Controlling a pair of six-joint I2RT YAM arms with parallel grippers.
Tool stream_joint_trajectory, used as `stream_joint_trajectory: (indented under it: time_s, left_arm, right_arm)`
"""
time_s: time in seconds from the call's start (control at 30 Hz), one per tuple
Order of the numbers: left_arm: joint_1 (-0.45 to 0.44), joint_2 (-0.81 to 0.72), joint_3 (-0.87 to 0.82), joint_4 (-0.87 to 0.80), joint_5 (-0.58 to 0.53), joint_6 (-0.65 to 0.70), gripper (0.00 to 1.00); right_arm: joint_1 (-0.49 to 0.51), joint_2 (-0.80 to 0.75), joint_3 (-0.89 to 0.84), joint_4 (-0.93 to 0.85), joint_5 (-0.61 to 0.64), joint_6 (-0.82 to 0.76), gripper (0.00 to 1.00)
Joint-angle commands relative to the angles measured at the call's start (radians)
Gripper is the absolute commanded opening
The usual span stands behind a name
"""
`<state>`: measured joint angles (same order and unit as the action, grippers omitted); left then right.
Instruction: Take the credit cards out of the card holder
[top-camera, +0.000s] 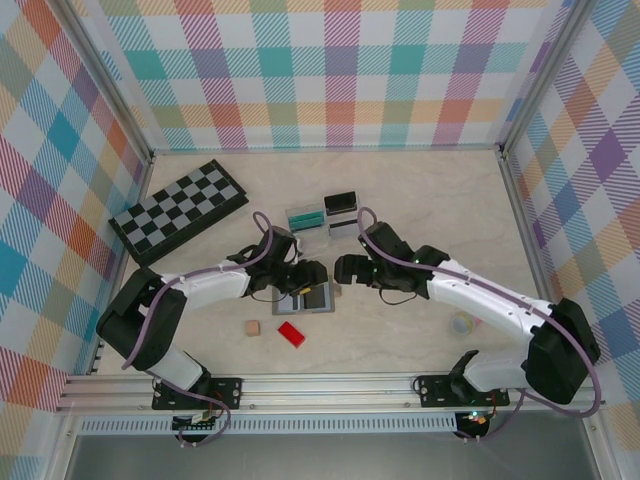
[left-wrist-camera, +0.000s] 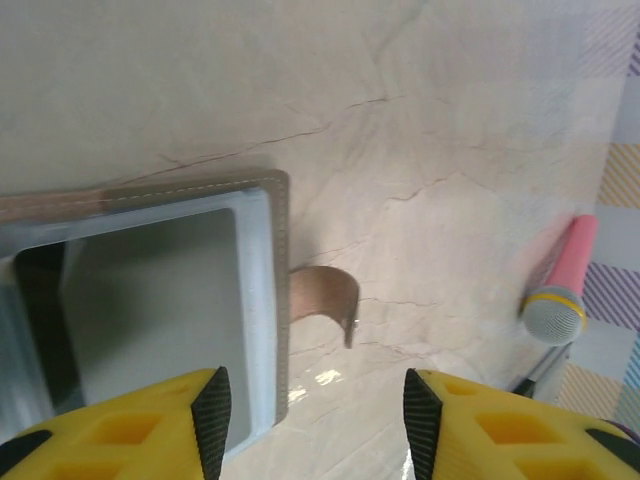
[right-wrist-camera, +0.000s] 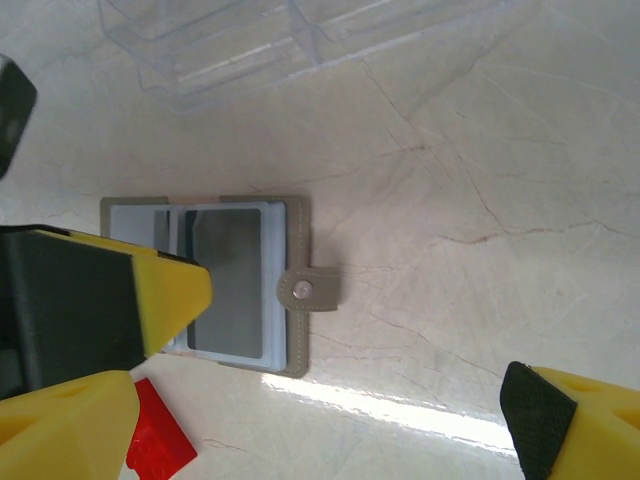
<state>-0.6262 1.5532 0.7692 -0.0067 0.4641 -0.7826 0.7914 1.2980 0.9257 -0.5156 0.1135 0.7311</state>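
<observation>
A pale marble-patterned counter (top-camera: 430, 190) sits inside checked, pastel-coloured walls. Two white arms reach in from the near edge and meet at the middle. The left arm (top-camera: 200, 290) and right arm (top-camera: 480, 295) bend toward each other. A black-and-grey chessboard (top-camera: 180, 210) lies at the far left, well apart from them.

The left claw (top-camera: 305, 274) hangs over the card holder (top-camera: 310, 298). Its wrist view shows the yellow fingers partly spread with nothing between them, one finger above the holder's edge. The right claw (top-camera: 345, 268) hovers just to the right, its fingers spread very wide and empty.

The card holder lies open and flat on the counter between the two claws. A dark grey rectangle shows behind its clear sleeve, and I cannot tell whether that is a card. Its strap (right-wrist-camera: 310, 290), which carries a snap, sticks out to one side.

Just beyond the holder is a clear plastic tray (top-camera: 312, 240). Three credit cards lie in it: a teal card (top-camera: 305, 217), a black card (top-camera: 340, 202) and a silver-grey card (top-camera: 343, 228).

A red block (top-camera: 291, 333) lies near the holder's near edge, with a tan cube (top-camera: 253, 328) to its left. A pink toy microphone (left-wrist-camera: 560, 285) lies off to the right.
</observation>
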Motion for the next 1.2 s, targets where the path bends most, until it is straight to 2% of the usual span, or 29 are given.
stream_joint_trajectory:
  time_s: [0.0,0.17,0.23,0.47,0.7,1.0,1.17]
  left_arm:
    - [-0.006,-0.007,-0.003,0.028,0.015,-0.021,0.52]
    - [0.023,-0.096,-0.02,-0.016,-0.059,-0.021,0.54]
    - [0.048,-0.135,-0.037,-0.044,-0.092,-0.028,0.51]
    - [0.124,-0.193,-0.1,-0.095,-0.091,-0.03,0.43]
    - [0.142,-0.209,-0.168,-0.066,-0.056,-0.042,0.3]
    - [0.146,-0.138,-0.155,-0.01,0.007,-0.052,0.17]
    - [0.145,-0.086,-0.118,-0.02,0.025,-0.038,0.16]
  right_arm:
    - [-0.006,-0.026,-0.023,0.014,-0.034,0.037,0.95]
    - [-0.006,0.034,-0.01,0.032,-0.137,0.012,0.89]
    - [-0.006,0.082,0.022,0.032,-0.17,0.006,0.81]
    - [0.01,0.28,0.167,0.032,-0.251,0.011,0.51]
    - [0.052,0.476,0.296,0.015,-0.243,0.071,0.32]
    - [0.06,0.615,0.402,-0.072,-0.143,0.097,0.26]
    - [0.062,0.634,0.411,-0.102,-0.091,0.074,0.25]
